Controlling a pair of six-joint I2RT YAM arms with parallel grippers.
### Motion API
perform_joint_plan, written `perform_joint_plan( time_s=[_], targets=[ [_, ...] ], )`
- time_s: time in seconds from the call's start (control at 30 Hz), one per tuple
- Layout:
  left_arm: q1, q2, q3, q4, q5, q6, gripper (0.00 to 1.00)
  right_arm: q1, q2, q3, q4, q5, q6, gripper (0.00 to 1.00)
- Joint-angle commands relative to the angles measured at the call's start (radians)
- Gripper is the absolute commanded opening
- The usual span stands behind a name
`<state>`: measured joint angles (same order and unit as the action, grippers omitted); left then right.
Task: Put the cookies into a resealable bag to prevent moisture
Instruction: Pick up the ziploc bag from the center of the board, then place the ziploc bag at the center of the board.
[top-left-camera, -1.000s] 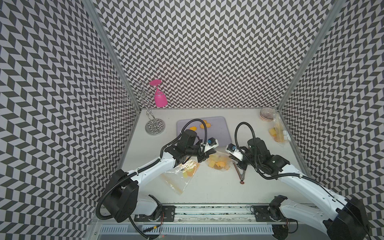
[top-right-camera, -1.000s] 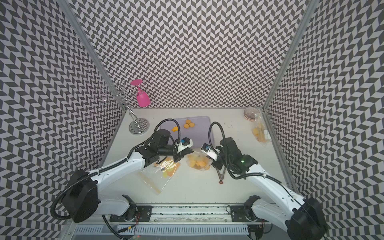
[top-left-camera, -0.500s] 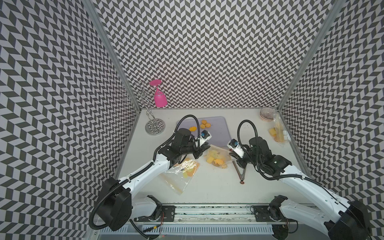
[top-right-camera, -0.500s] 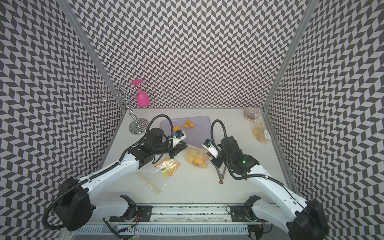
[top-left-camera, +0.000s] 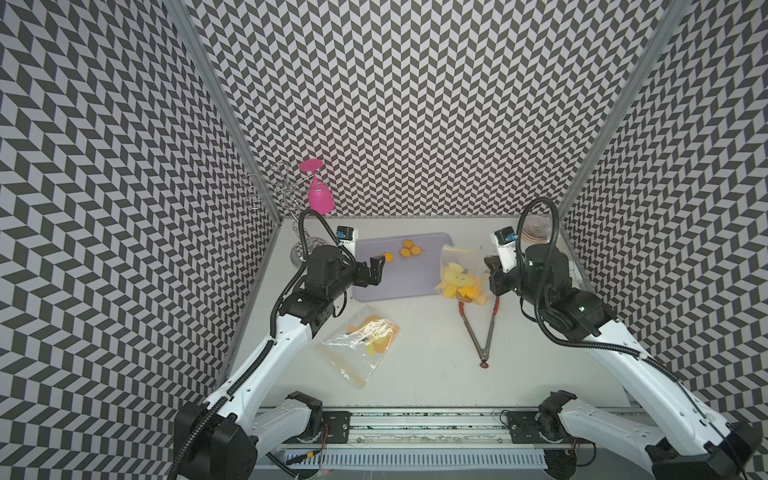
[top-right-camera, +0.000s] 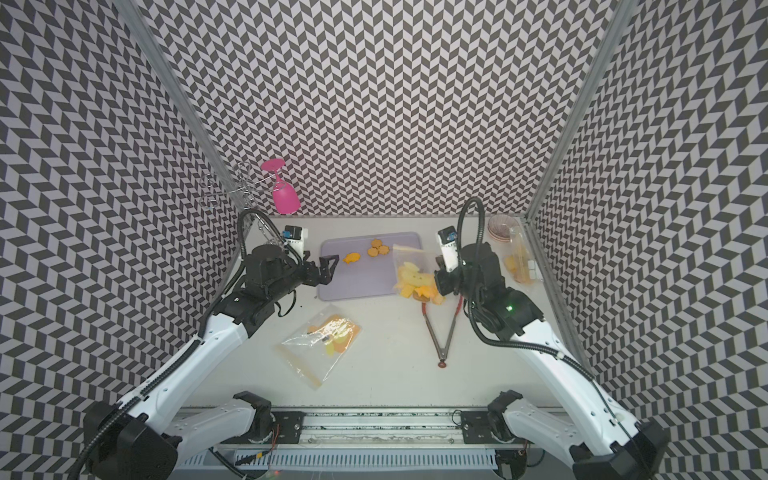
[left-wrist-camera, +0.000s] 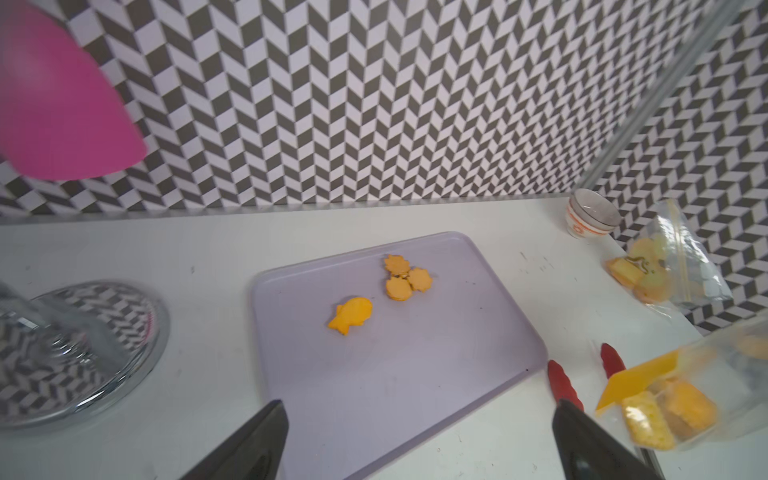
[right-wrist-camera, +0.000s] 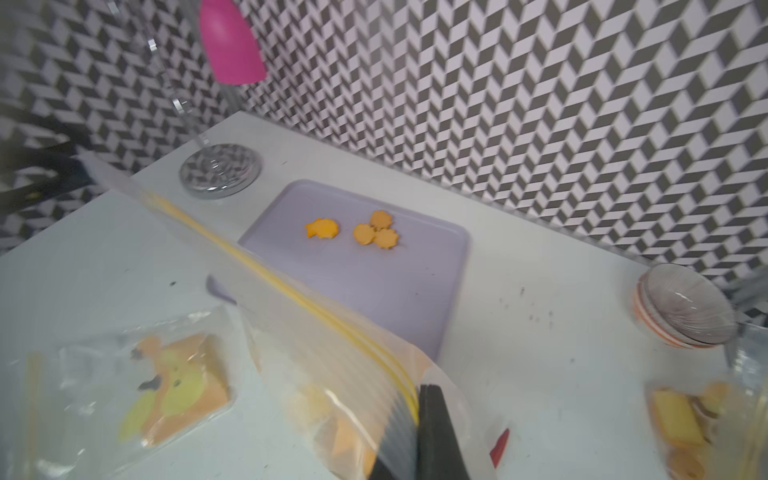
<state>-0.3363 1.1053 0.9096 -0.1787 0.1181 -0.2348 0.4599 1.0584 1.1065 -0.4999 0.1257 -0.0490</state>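
The right hand (top-left-camera: 491, 277) is clamped on the rim of the resealable bag (top-left-camera: 456, 266), held tilted at the right edge of the lavender tray (top-left-camera: 399, 284), with most cookies (top-left-camera: 457, 287) heaped at its lower end. The left hand (top-left-camera: 377, 269), fingers spread wide and empty, sits at the tray's left edge. A fish cookie (left-wrist-camera: 351, 316) and three scalloped rounds (left-wrist-camera: 405, 277) lie on the tray. A second bag (top-left-camera: 361, 343) and red-tipped tongs (top-left-camera: 482, 330) rest on the tabletop (top-left-camera: 424, 365).

Tray (top-left-camera: 399, 278) centre bare (cookies (top-left-camera: 409, 250) at far edge); tongs (top-left-camera: 471, 332) obstruct near right corner.
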Motion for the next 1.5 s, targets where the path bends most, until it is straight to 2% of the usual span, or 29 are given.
perform_joint_plan(
  time_s=[0.0, 0.13, 0.33, 0.63, 1.0, 1.03, 1.07, 1.1, 1.2, 1.23, 1.37, 1.47],
  targets=[
    [0.006, -0.006, 0.037, -0.074, 0.055, -0.039, 0.99, -0.074, 0.063, 0.06, -0.054, 0.138, 0.045, 0.0],
    [0.006, 0.004, 0.068, -0.137, 0.108, -0.026, 0.99, -0.179, 0.167, 0.129, -0.069, 0.15, 0.039, 0.0],
    [0.007, -0.051, 0.042, -0.163, 0.111, -0.024, 0.99, -0.344, 0.301, 0.161, -0.016, 0.081, 0.03, 0.0],
    [0.006, -0.105, 0.008, -0.216, 0.086, -0.052, 0.99, -0.52, 0.456, 0.171, 0.017, 0.158, 0.044, 0.0],
    [0.018, -0.148, -0.05, -0.223, 0.024, -0.146, 0.99, -0.584, 0.485, 0.194, 0.002, 0.175, 0.092, 0.0],
    [0.023, -0.148, -0.052, -0.229, 0.006, -0.152, 0.99, -0.583, 0.481, 0.19, 0.01, 0.164, 0.099, 0.08],
    [0.026, -0.145, -0.052, -0.238, -0.011, -0.166, 0.99, -0.583, 0.474, 0.187, 0.016, 0.144, 0.098, 0.24],
    [0.031, -0.141, -0.052, -0.255, -0.037, -0.193, 0.99, -0.582, 0.463, 0.185, 0.02, 0.103, 0.082, 0.45],
    [0.053, -0.134, -0.059, -0.307, -0.1, -0.247, 0.99, -0.566, 0.396, 0.157, 0.05, 0.022, 0.075, 0.94],
    [0.066, -0.139, -0.067, -0.32, -0.112, -0.271, 0.99, -0.551, 0.356, 0.131, 0.08, 0.024, 0.084, 1.0],
    [0.099, -0.194, -0.119, -0.351, -0.124, -0.37, 0.99, -0.44, 0.175, 0.012, 0.196, 0.024, 0.164, 1.0],
    [0.1, -0.247, -0.159, -0.4, -0.166, -0.453, 0.99, -0.241, 0.053, -0.096, 0.28, 0.002, 0.233, 0.99]
  ],
)
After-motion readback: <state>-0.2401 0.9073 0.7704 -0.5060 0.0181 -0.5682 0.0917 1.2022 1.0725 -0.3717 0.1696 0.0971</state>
